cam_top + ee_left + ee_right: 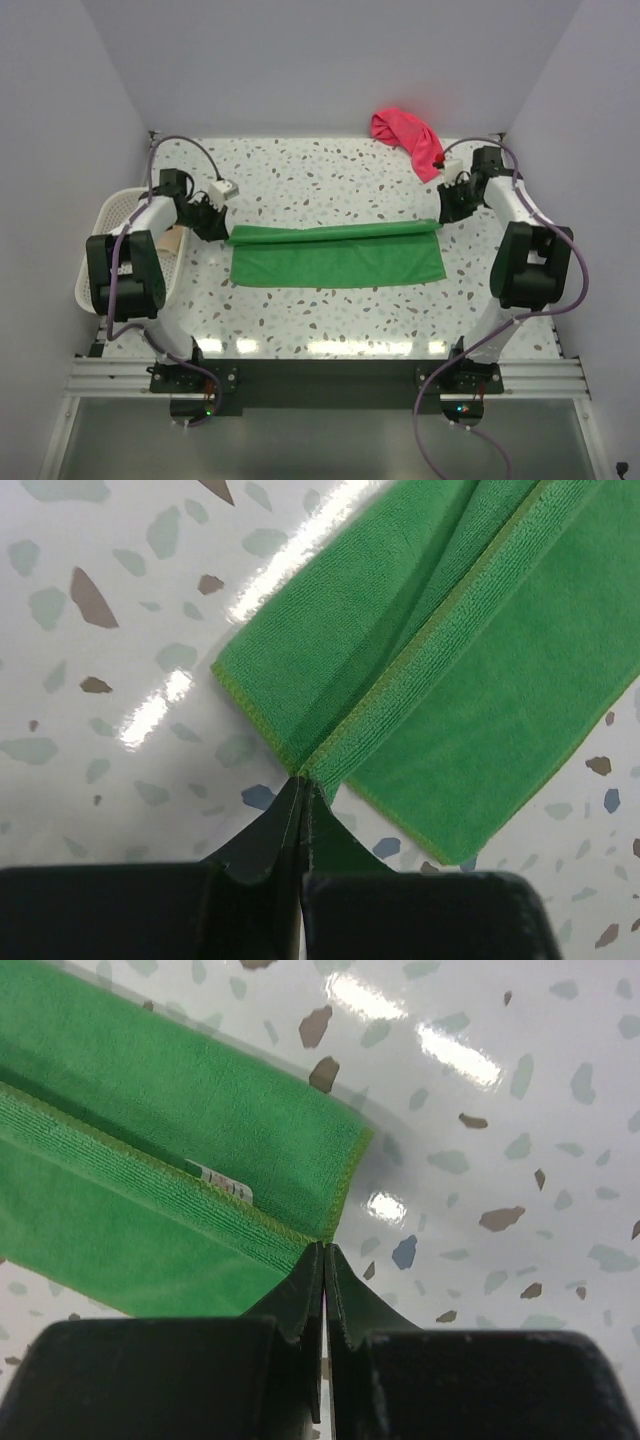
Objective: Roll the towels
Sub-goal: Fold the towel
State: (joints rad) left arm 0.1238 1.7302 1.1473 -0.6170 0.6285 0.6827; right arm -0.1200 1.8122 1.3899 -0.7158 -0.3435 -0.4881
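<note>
Green towel [335, 262] flat mid-tabletop [320, 185], far long edge folded over toward near side. Left fingers [262, 832] pressed together, pinching left end of fold. Right fingers [300, 1300] likewise pinching right end. Pink-red towel [408, 137] crumpled far right, well apart. White basket [108, 215] at left edge.

The green towel [335, 262] and pink-red towel [405, 138] lie on a white table [320, 175] speckled grey-brown.

A white mesh basket [110, 207] sits at the left edge of the speckled table [320, 170].
</note>
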